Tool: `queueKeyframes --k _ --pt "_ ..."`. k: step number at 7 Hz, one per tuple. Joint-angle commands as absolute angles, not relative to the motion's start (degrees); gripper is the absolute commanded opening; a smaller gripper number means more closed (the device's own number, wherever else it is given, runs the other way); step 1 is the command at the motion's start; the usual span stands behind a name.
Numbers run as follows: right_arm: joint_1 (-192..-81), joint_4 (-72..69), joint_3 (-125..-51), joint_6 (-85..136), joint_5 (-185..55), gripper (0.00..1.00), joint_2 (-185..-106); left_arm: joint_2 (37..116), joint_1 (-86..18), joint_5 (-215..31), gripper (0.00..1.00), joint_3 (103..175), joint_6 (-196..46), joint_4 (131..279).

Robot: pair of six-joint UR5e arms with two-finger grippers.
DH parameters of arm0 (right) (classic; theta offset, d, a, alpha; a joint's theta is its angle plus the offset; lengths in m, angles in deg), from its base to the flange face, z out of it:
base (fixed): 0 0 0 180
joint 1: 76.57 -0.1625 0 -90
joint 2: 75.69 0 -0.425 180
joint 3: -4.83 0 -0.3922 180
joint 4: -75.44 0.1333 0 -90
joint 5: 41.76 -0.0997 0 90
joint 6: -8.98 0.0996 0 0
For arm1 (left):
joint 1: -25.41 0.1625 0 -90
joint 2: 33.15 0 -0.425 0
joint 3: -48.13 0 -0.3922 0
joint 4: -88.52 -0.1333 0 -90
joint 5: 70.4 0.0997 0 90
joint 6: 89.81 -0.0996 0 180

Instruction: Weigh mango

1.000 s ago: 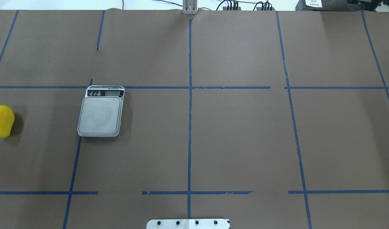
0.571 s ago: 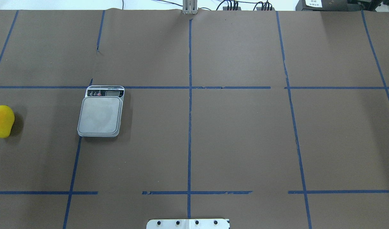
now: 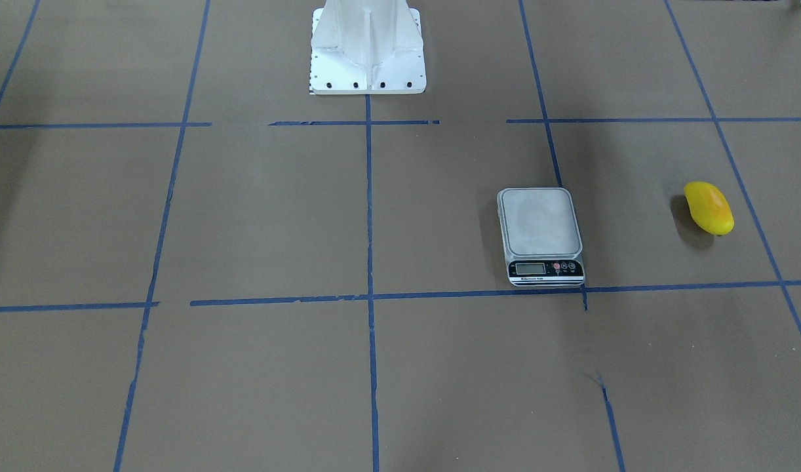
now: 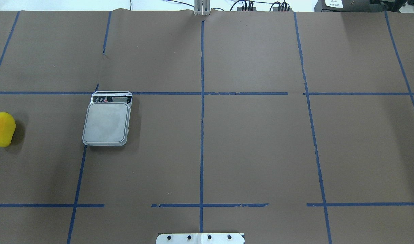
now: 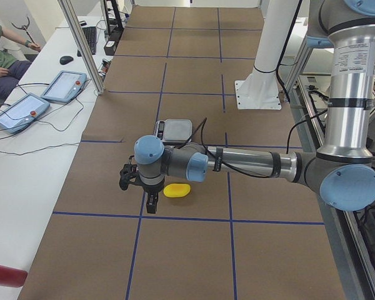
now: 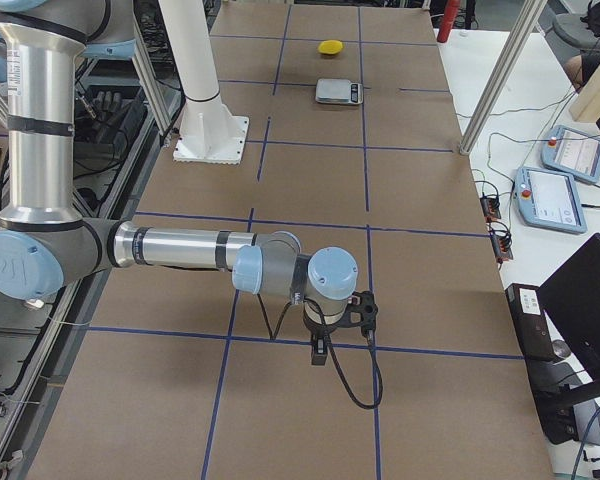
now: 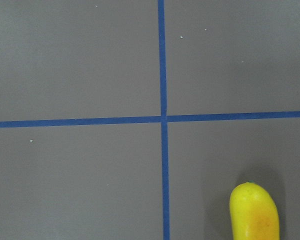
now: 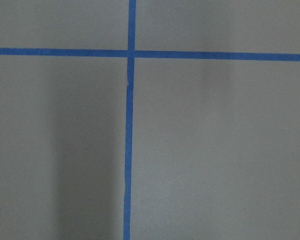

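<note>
The yellow mango [image 4: 2,129] with an orange blush lies on the brown table at the far left, also in the front view [image 3: 708,208] and at the bottom right of the left wrist view [image 7: 254,212]. The grey scale [image 4: 107,122] stands to its right with a bare platform [image 3: 540,223]. My left gripper [image 5: 151,203] hangs above the table close beside the mango [image 5: 177,190]; I cannot tell whether it is open or shut. My right gripper [image 6: 320,350] hangs over the table far from the mango [image 6: 330,46]; I cannot tell its state either.
Blue tape lines [image 4: 201,101] divide the brown table into squares. The robot's white base [image 3: 368,49] stands at the table's near middle edge. Tablets and cables [image 5: 44,100] lie on a side bench past the far edge.
</note>
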State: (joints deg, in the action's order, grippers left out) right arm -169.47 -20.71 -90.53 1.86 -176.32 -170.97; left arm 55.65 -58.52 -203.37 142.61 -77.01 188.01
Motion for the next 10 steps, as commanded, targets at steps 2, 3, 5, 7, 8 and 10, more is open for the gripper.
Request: queueKeyframes --k 2,3,5,7,8,10 --pt "-169.5 -20.7 -90.5 1.9 -176.3 1.00 -171.1 50.3 -48.1 -202.9 1.00 142.2 -57.4 206.1" --pt "-169.5 -20.6 -90.5 1.9 -176.3 1.00 -171.1 50.3 -44.1 -202.8 1.00 141.6 -52.7 208.6" --pt "-169.5 -20.7 -90.5 1.9 -176.3 1.00 -171.0 50.5 -38.5 -198.1 1.00 137.9 -46.6 216.2" --pt "-169.5 -20.7 -90.5 1.9 -176.3 1.00 -171.0 51.1 -36.8 -197.6 1.00 135.4 -46.4 218.4" --pt "-169.5 -20.7 -90.5 1.9 -176.3 1.00 -171.0 51.3 -35.7 -197.6 1.00 135.4 -44.8 218.5" --pt "-169.5 -20.7 -90.5 1.9 -176.3 1.00 -171.0 52.2 -32.8 -197.4 1.00 135.2 -44.1 218.4"
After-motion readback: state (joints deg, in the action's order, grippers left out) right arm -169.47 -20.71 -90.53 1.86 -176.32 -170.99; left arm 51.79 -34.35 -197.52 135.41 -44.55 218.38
